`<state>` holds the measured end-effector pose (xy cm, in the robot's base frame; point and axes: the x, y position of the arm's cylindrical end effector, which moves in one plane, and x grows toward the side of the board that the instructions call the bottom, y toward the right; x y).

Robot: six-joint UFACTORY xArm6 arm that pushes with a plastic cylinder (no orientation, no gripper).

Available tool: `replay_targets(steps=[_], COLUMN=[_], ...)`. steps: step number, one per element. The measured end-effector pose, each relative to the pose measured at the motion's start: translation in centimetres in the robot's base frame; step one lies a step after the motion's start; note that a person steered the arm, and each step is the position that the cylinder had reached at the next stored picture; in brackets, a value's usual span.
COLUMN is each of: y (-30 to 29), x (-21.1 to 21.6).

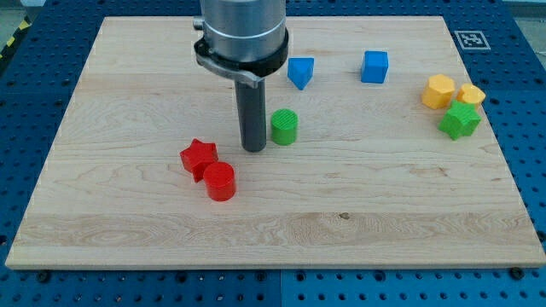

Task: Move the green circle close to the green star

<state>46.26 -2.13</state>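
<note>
The green circle (284, 126) is a short green cylinder near the middle of the wooden board (128, 77). The green star (460, 120) lies far off at the view's right, just below two yellow blocks. My tip (253, 147) is the lower end of the dark rod, just left of the green circle, very near or touching its left side. The arm's grey body rises above it at the view's top.
A red star (198, 157) and a red cylinder (219, 181) sit together below-left of my tip. Two blue blocks (299, 72) (374, 66) lie toward the view's top. A yellow hexagon (438, 90) and another yellow block (470, 95) touch the green star's upper side.
</note>
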Motion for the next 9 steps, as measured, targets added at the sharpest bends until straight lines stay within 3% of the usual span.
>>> replay_targets(steps=[2,4,5,7,8,9], y=[14.7,3.0,0.8,16.6,18.2,14.6], x=[-0.3,-0.2,-3.2,-2.5,-2.6,-3.5])
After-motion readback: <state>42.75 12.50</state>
